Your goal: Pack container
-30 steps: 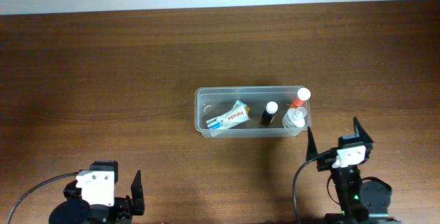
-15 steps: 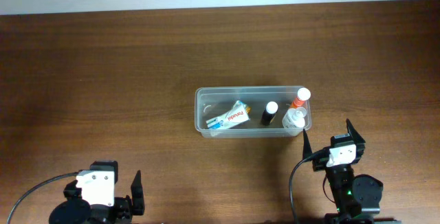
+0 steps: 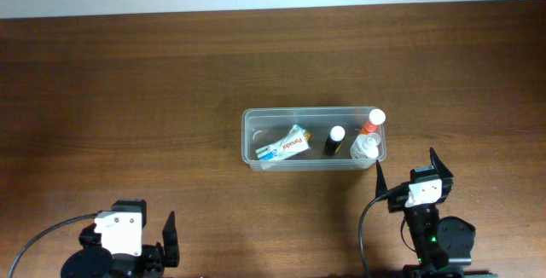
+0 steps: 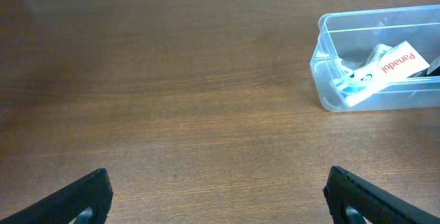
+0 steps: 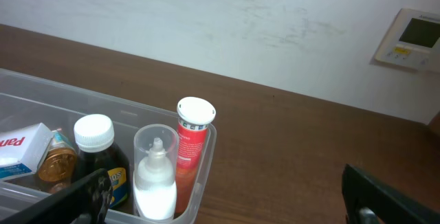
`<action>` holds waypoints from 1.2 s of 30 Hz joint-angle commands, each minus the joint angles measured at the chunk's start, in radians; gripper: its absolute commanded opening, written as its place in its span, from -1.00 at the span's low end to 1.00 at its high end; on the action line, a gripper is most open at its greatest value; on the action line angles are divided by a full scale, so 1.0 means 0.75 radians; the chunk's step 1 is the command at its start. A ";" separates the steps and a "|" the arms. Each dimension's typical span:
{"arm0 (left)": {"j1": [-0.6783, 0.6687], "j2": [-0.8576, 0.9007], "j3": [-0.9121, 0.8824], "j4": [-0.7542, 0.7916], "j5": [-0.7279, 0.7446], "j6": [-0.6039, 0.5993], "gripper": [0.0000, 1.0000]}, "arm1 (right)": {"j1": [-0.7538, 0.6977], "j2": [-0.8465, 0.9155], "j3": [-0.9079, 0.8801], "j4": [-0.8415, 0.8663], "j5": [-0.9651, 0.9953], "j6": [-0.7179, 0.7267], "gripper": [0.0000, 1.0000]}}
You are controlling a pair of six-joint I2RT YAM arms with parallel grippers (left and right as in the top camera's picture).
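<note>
The left fingers [image 4: 82, 195] are spread wide with nothing between them, well apart from the container [image 3: 311, 111] and off its near left corner. In the left wrist view only bare brown surface [image 4: 192, 114] lies between them, and the container [image 4: 323, 80] sits far ahead at the right edge. The container rests flat on the surface [image 3: 128, 99] and is clear. At its left end a white Panadol box [image 3: 286, 146] lies tilted. To the right of the box stands a dark bottle [image 3: 334, 140] with a white cap. At the container's right end a clear bottle [image 3: 364, 148] stands nearer the arms, with a red tube [image 3: 373, 122] with a white cap just behind it. The right fingers [image 3: 381, 174] are also wide open and hold nothing. One of them is close by the container's near right corner, though whether they touch cannot be told. From the right wrist, that corner [image 5: 206, 148] fills the lower left, beside one finger.
</note>
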 commanded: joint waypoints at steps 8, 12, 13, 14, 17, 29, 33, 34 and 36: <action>0.000 -0.004 -0.223 0.320 0.000 -0.002 0.99 | -0.001 -0.009 -0.015 0.005 -0.017 -0.003 0.96; -0.024 -0.043 -0.535 0.757 0.021 -0.003 0.99 | -0.001 -0.009 -0.015 0.005 -0.017 -0.003 0.97; -0.031 -0.063 -0.623 0.896 0.033 -0.003 0.99 | -0.001 -0.009 -0.015 0.005 -0.017 -0.003 0.97; -0.036 -0.083 -0.690 1.003 0.045 -0.003 0.99 | -0.001 -0.009 -0.015 0.005 -0.017 -0.003 0.97; -0.056 -0.148 -0.844 1.263 0.054 -0.002 0.99 | -0.001 -0.009 -0.015 0.005 -0.017 -0.003 0.96; -0.059 -0.385 -1.126 1.516 0.055 0.007 0.99 | -0.001 -0.009 -0.015 0.005 -0.017 -0.003 0.97; -0.061 -0.384 -1.126 1.445 0.054 0.007 0.99 | -0.001 -0.009 -0.015 0.005 -0.017 -0.003 0.97; -0.061 -0.384 -1.126 1.447 0.050 0.007 0.99 | -0.001 -0.009 -0.015 0.005 -0.017 -0.003 0.97; -0.061 -0.383 -1.126 1.447 0.050 0.007 0.99 | -0.001 -0.009 -0.015 0.005 -0.017 -0.003 0.97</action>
